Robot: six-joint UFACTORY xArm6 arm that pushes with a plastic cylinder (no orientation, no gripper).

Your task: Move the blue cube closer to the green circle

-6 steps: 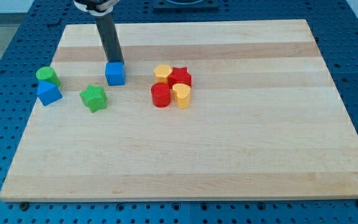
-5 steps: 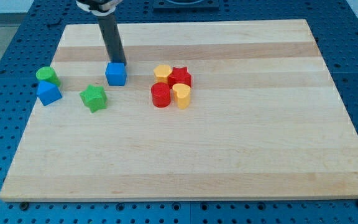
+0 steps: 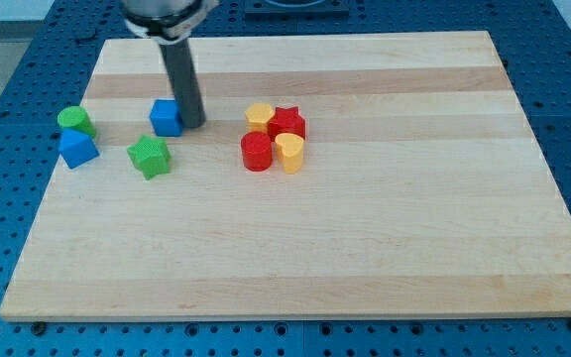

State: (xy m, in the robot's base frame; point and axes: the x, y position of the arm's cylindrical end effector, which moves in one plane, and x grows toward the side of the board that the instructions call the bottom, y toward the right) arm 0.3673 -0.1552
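The blue cube [image 3: 166, 117] sits on the wooden board [image 3: 365, 218] in the upper left part. My tip [image 3: 193, 125] rests against the cube's right side. The green circle [image 3: 75, 121] stands near the board's left edge, to the left of the cube with a gap between them.
A second blue block [image 3: 77, 149] sits just below the green circle. A green star [image 3: 150, 156] lies below the blue cube. To the right of my tip is a cluster: a yellow block [image 3: 259, 115], a red star [image 3: 287, 122], a red cylinder [image 3: 257, 152], a yellow heart [image 3: 289, 152].
My tip moved from above the blue cube to its right side, and the cube slid left towards the green circle.
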